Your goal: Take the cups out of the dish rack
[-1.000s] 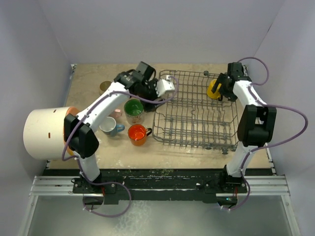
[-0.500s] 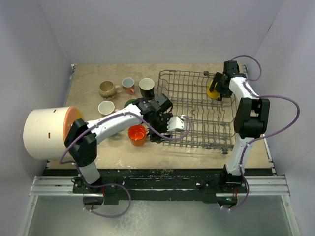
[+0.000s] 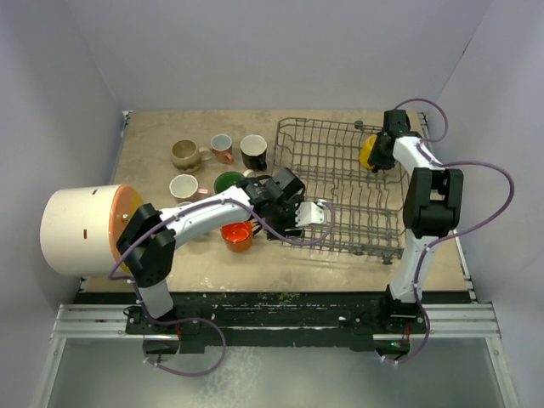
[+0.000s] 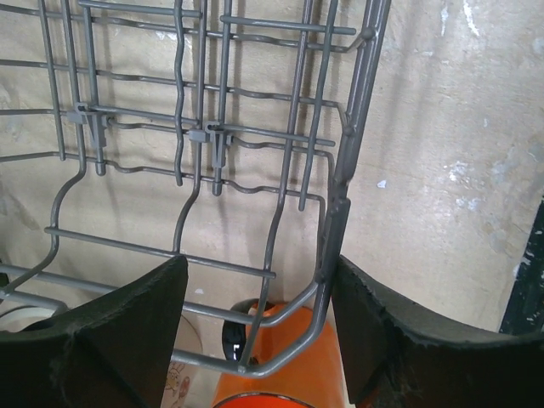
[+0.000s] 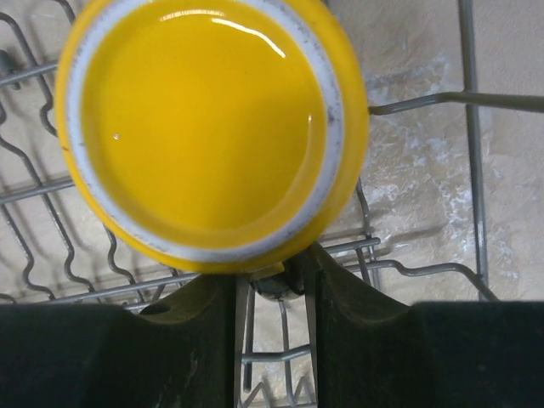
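The dark grey wire dish rack (image 3: 344, 200) sits right of centre. A yellow cup (image 3: 368, 154) lies in its far right corner, base toward the right wrist camera (image 5: 208, 127). My right gripper (image 5: 270, 282) is drawn in narrow on that cup's handle at its lower rim; seen from the top, the gripper (image 3: 380, 153) is beside the cup. My left gripper (image 4: 255, 289) is open astride the rack's near-left corner wire (image 4: 336, 229), right finger against it. An orange cup (image 4: 285, 374) lies below that corner, and shows on the table (image 3: 236, 234) from the top.
Left of the rack stand a tan cup (image 3: 183, 153), a salmon cup (image 3: 221, 147), a black cup (image 3: 253, 151), a pale cup (image 3: 183, 185) and a green-lined cream cup (image 3: 228, 181). A big cream cylinder with an orange face (image 3: 81, 229) lies at the left edge.
My left arm swung from the rack's far-left side to its near-left corner. The right gripper's jaws narrowed onto the yellow cup's handle.
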Motion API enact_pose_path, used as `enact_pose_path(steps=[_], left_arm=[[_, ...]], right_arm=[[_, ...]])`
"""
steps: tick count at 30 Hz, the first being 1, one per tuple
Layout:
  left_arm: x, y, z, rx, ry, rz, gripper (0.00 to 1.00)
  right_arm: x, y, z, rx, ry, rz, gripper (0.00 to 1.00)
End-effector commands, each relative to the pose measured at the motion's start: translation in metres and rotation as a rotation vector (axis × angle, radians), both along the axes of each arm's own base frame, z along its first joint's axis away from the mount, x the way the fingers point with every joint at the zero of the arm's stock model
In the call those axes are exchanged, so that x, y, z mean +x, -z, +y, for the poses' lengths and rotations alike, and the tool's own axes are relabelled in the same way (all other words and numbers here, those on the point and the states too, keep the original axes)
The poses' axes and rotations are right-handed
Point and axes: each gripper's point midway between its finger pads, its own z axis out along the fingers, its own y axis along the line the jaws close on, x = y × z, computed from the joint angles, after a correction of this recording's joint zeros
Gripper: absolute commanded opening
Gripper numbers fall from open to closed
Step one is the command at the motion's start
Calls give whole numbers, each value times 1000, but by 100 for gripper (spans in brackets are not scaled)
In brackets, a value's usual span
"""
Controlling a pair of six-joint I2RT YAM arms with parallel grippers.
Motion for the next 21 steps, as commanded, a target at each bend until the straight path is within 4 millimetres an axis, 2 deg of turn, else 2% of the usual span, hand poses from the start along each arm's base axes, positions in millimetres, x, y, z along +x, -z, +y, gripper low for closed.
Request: enact_pose_path(steps=[1,4,7,12,15,18,21], left_arm=[[30,-2,-15,-36,-32,-114,70],[33,1,-16,-30,-37,-123,69],[38,4,-18,-35,-49,-136,66],[46,2,-33,-91,-83,-146,62],[55,-1,-44,-126,-104,-160,60],[67,-2,-56,-152,-126,-179,60],[80,2,-66,-157,-140,-194,60]], right_arm=[[6,11,1,-46,5,-7,30],[8,8,4,-64,10,-11,17],[15,-15,11,-87,3,-66,0],[32,-74,23,-118,-25,-203,0],[34,-112,27,-141,-35,-277,0],[32,-150,30,-149,-43,-356,0],[21,-182,32,-143,-43,-417,0]])
